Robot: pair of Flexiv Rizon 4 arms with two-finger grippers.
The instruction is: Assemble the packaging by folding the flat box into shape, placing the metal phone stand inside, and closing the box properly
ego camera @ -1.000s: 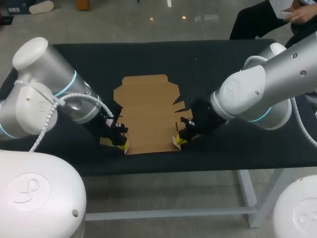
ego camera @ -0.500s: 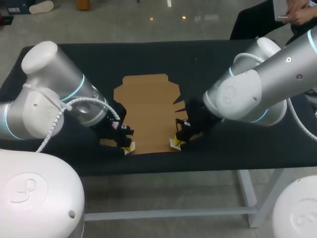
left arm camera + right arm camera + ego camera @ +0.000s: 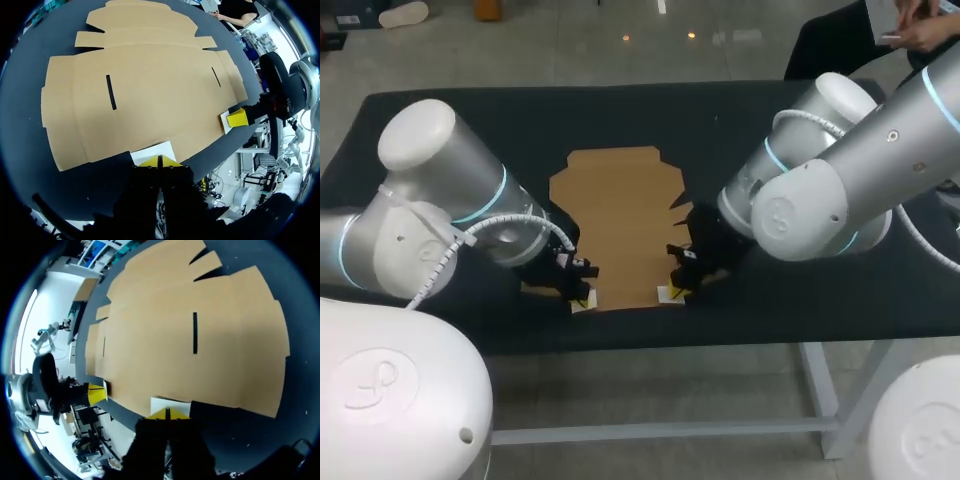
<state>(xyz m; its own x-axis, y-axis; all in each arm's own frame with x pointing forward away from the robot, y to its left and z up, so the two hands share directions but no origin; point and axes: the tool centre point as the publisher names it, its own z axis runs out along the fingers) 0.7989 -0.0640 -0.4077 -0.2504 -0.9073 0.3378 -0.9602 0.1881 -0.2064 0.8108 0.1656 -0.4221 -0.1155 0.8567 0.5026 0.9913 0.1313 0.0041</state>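
Flat box (image 3: 620,220) on table (image 3: 750,120), left claw (image 3: 582,299), right claw (image 3: 671,293) pressing on its edge

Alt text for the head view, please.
A flat brown cardboard box lies unfolded on a black table. The left end effector and right end effector sit at the two corners of its near edge.

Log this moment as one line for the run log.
flat box unfolded | left gripper shut, tips at box's near edge | right gripper shut, tips at near edge | phone stand not in view
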